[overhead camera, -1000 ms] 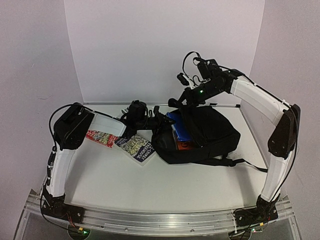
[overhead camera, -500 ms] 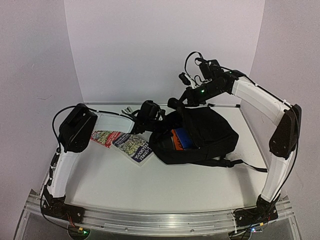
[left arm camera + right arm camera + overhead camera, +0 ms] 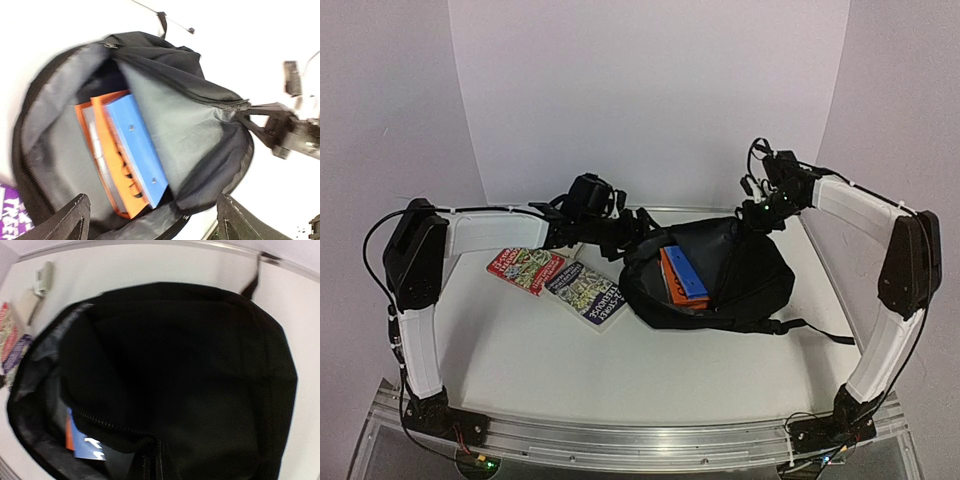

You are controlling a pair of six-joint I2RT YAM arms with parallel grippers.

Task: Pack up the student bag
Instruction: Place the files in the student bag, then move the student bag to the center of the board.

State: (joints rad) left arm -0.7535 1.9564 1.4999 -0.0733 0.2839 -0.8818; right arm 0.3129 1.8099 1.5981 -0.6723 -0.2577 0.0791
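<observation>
On the tabletop: my student bag point(image 3: 740, 275) lies toward three o'clock, mouth facing nine o'clock, with a blue book point(image 3: 137, 145) and an orange book point(image 3: 107, 165) inside.
Left hand point(image 3: 152, 210): spread wide, empty, at the mouth.
Right hand point(image 3: 760, 212): pinched tight on the rim at twelve o'clock, propping it open.
Loose books: a red-covered book point(image 3: 525, 270) and a patterned book point(image 3: 588, 292) lie at nine o'clock of the bag.
Doing it well: I'd take the nearer book by its edge and slide it flat beside the blue one.

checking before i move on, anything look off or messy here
Nothing spilled or damaged. The backpack lies open with an orange book and a blue book slanted inside. A red book and a patterned book lie on the table left of it, unpacked.
</observation>
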